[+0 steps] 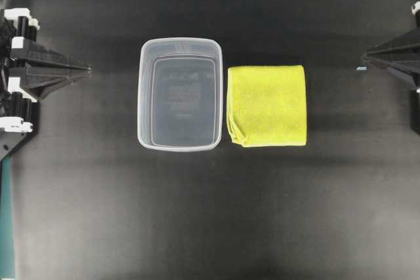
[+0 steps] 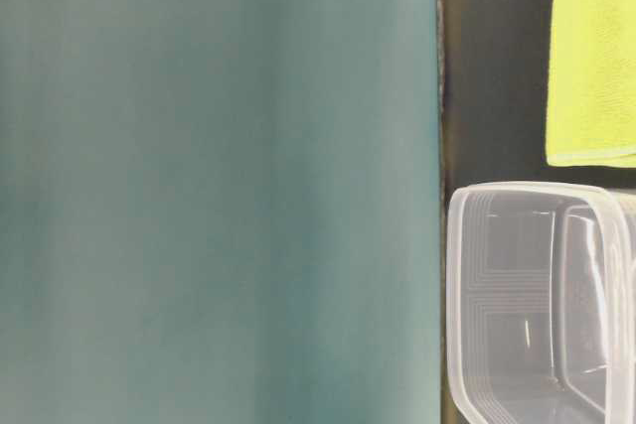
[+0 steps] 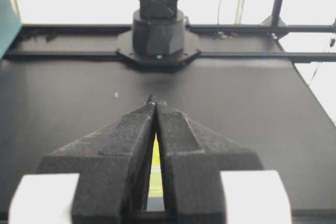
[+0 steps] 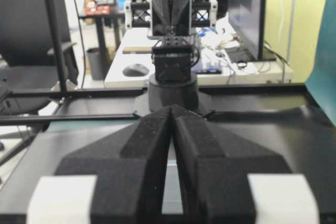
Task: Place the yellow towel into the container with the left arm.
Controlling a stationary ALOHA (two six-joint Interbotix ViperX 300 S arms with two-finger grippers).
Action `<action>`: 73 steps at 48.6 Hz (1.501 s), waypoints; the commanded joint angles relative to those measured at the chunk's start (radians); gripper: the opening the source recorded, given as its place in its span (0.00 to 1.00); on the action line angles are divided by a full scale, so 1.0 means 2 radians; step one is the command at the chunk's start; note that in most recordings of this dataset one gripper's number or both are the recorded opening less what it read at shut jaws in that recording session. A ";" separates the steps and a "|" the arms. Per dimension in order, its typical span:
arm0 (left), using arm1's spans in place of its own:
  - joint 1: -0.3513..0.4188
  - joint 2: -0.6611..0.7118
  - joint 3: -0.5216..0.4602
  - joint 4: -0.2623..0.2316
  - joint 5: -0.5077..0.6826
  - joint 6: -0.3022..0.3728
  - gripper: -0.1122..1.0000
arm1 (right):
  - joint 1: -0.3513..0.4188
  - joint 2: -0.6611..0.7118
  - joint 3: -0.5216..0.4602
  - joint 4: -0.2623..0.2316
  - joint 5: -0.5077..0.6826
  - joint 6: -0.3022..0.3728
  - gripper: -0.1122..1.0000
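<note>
nothing of the task was done yet: the yellow towel (image 1: 267, 105) lay folded on the counter (image 1: 210, 214) just beside the empty container (image 1: 180, 94). the left claw (image 1: 82, 68), pressed together, waited well apart; pickup and drop remained.

Container (image 1: 180, 94) just left of towel (image 1: 267, 105), grippers well apart at either edge.
</note>
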 commanded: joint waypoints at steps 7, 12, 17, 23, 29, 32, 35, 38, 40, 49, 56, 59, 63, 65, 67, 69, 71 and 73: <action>0.013 0.030 -0.040 0.018 0.019 -0.032 0.10 | 0.005 0.002 -0.004 0.011 -0.012 0.011 0.16; 0.014 0.058 -0.077 0.018 0.037 -0.035 0.10 | 0.005 0.001 -0.004 0.013 -0.018 0.037 0.11; 0.012 0.091 -0.121 0.018 0.081 -0.035 0.10 | 0.005 -0.003 -0.002 0.013 -0.009 0.054 0.13; 0.012 0.150 -0.198 0.019 0.163 -0.031 0.10 | 0.005 -0.009 -0.002 0.013 0.009 0.057 0.25; 0.012 0.209 -0.263 0.019 0.232 -0.025 0.10 | 0.005 -0.018 -0.002 0.013 0.030 0.058 0.53; 0.013 0.237 -0.292 0.019 0.262 -0.025 0.10 | 0.002 -0.024 -0.003 0.013 0.041 0.058 0.69; 0.015 0.266 -0.318 0.019 0.290 -0.025 0.10 | 0.002 -0.029 -0.004 0.013 0.054 0.056 0.80; 0.015 0.295 -0.344 0.019 0.318 -0.025 0.11 | 0.002 -0.036 -0.005 0.012 0.067 0.055 0.83; 0.012 0.316 -0.362 0.019 0.334 -0.025 0.11 | 0.002 -0.041 -0.005 0.012 0.074 0.055 0.82; 0.015 0.417 -0.444 0.020 0.403 -0.014 0.42 | 0.002 -0.075 -0.004 0.012 0.098 0.055 0.80; 0.015 0.501 -0.514 0.020 0.449 0.001 0.79 | 0.002 -0.094 -0.003 0.012 0.100 0.056 0.80; 0.016 0.537 -0.542 0.020 0.459 0.004 0.89 | 0.002 -0.097 -0.004 0.012 0.102 0.056 0.80; 0.017 0.584 -0.578 0.020 0.470 0.008 0.92 | 0.002 -0.100 -0.003 0.012 0.105 0.056 0.79; 0.016 0.607 -0.593 0.019 0.476 0.011 0.92 | 0.002 -0.100 -0.003 0.012 0.106 0.056 0.79; 0.017 0.633 -0.610 0.020 0.480 0.015 0.91 | 0.002 -0.100 -0.003 0.012 0.106 0.058 0.79; 0.016 0.651 -0.620 0.020 0.483 0.019 0.92 | 0.002 -0.100 -0.003 0.012 0.106 0.060 0.79; 0.016 0.668 -0.631 0.020 0.484 0.024 0.92 | 0.002 -0.100 -0.002 0.012 0.106 0.061 0.79; 0.015 0.683 -0.640 0.019 0.484 0.029 0.92 | 0.002 -0.100 -0.003 0.012 0.106 0.061 0.79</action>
